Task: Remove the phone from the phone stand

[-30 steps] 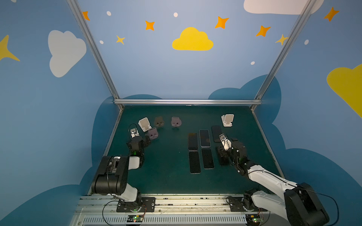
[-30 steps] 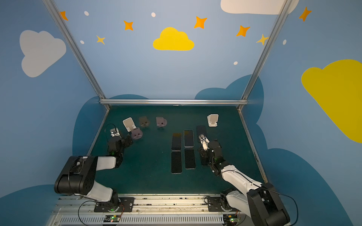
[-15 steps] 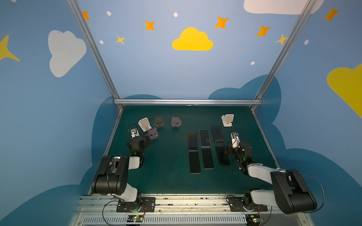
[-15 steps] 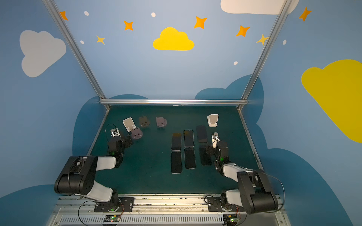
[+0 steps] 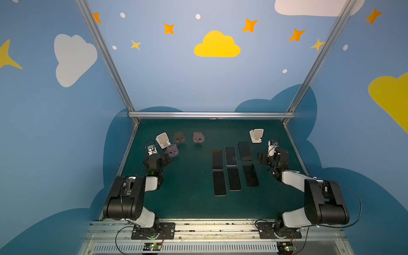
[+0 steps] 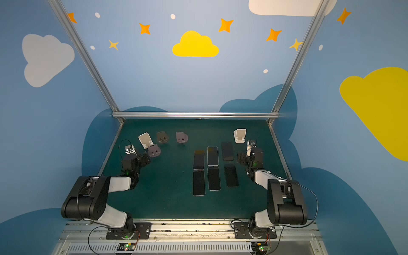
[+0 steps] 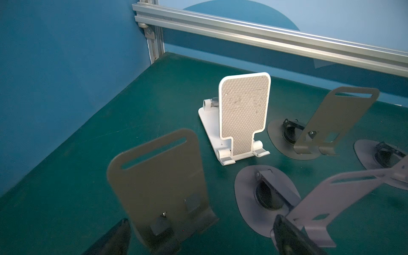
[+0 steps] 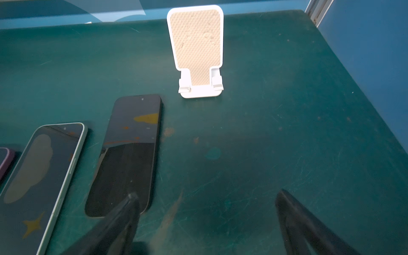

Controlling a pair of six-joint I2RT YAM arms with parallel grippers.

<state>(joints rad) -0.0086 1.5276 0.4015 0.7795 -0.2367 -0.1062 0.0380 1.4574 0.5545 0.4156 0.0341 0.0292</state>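
Bench [image 5: 189,198], green-topped, with two arms, shown from above and from each wrist. Six phones [image 5: 230,155] lie flat and screen-up on it right of centre, in two rows of three. All rest on the bench itself, apart from every stand. Their dark glass mirrors the painted clouds and stars of the walls.

The white stand [image 5: 256,135] is upright near the far right corner, just beyond the black phone [image 8: 130,152] that ends the far row. Next to that one lies a green-edged phone [image 8: 42,176].

The right tool [image 8: 207,204] sits low between the phones and the right edge of the bench. Its jaws are wide apart, with only bare bench between them. One fingertip [image 8: 132,205] overlaps the near end of the black phone in the wrist view. Whether it touches cannot be told.

The left tool [image 7: 202,234] sits at the left edge, jaws likewise spread and gripping nothing. One of the grey stands [image 7: 159,176] stands upright just ahead of its gap. A second white stand [image 7: 242,110] stands behind that, and further grey ones are beside it.
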